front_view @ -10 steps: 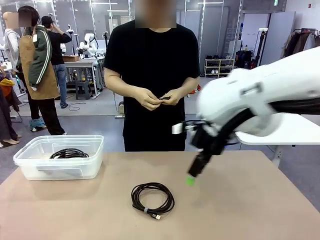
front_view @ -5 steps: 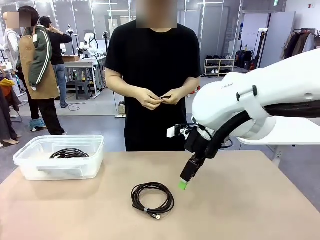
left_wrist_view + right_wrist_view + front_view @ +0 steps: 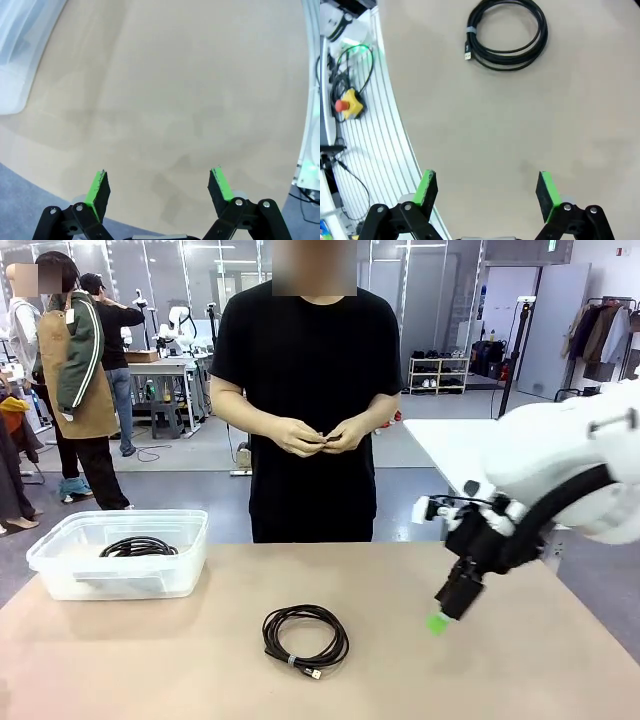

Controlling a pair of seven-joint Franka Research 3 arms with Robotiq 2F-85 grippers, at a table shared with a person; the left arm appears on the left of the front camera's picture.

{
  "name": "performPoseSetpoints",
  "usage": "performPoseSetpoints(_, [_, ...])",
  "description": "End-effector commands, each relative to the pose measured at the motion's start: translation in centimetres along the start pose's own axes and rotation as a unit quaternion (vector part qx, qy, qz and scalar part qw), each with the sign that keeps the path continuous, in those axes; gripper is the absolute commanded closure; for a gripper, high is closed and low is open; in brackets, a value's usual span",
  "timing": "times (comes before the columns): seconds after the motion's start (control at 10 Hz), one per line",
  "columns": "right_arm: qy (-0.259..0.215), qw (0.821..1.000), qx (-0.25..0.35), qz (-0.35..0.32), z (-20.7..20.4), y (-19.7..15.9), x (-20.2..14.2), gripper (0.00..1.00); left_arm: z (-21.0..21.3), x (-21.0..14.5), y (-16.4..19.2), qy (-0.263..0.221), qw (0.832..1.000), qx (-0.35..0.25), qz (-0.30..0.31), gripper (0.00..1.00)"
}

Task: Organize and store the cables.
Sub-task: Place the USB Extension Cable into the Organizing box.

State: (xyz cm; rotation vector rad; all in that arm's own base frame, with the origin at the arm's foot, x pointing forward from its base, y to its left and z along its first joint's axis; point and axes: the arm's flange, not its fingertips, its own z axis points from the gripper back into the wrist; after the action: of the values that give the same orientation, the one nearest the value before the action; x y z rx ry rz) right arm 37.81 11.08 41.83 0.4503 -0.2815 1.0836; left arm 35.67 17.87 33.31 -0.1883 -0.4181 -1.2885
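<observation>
A coiled black cable point(image 3: 305, 636) with a pale tie band lies flat on the table's middle; the right wrist view has that cable point(image 3: 506, 35) near its top. Another coiled cable point(image 3: 138, 547) rests inside the clear plastic bin point(image 3: 60, 578) at the table's left. My right gripper point(image 3: 440, 618) hangs open over the table, to the right of the loose coil and apart from it, nothing between its green pads point(image 3: 548, 193). My left gripper point(image 3: 157, 192) is open above bare tabletop, with a corner of the bin point(image 3: 20, 55) at the upper left of its view.
A person in a black shirt stands at the far side, both hands point(image 3: 320, 435) together at waist height fiddling with something small. The table's edge and an aluminium rail with a yellow stop button point(image 3: 347, 106) run along the left of the right wrist view.
My right arm has swung to the right, away from the loose coil, with its gripper still open. The coil and bin have not moved.
</observation>
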Motion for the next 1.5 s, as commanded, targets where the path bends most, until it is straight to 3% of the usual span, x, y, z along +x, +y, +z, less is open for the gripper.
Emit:
performPoseSetpoints(0.0, [-0.043, 0.997, 0.023, 0.058, 0.7, -0.1, -2.8, 0.00, 0.5, 2.0, -1.1, -0.044, 0.999, -0.003, -0.016, 0.00])
performPoseSetpoints(0.1, [-0.066, 0.995, 0.025, 0.067, 1.2, -0.3, -4.3, 0.00, 0.8, 4.0, -1.1, -0.049, 0.998, -0.009, -0.024, 0.00])
performPoseSetpoints(0.4, [-0.128, 0.987, 0.006, 0.096, 3.2, 1.2, -9.3, 0.00, 2.2, 15.4, -3.4, -0.034, 0.998, -0.031, -0.053, 0.00])
performPoseSetpoints(0.5, [-0.128, 0.987, 0.003, 0.094, 3.3, 1.7, -10.2, 0.00, 2.1, 19.4, -4.1, -0.018, 0.997, -0.033, -0.063, 0.00])
performPoseSetpoints(0.9, [-0.154, 0.984, -0.024, 0.084, 3.8, 3.3, -14.0, 0.00, -2.8, 32.5, -6.3, 0.027, 0.992, -0.017, -0.124, 0.00])
performPoseSetpoints(1.4, [-0.213, 0.968, -0.062, 0.118, 1.0, 8.4, -20.4, 0.00, -10.3, 44.3, -8.7, 0.083, 0.975, -0.064, -0.197, 0.00])
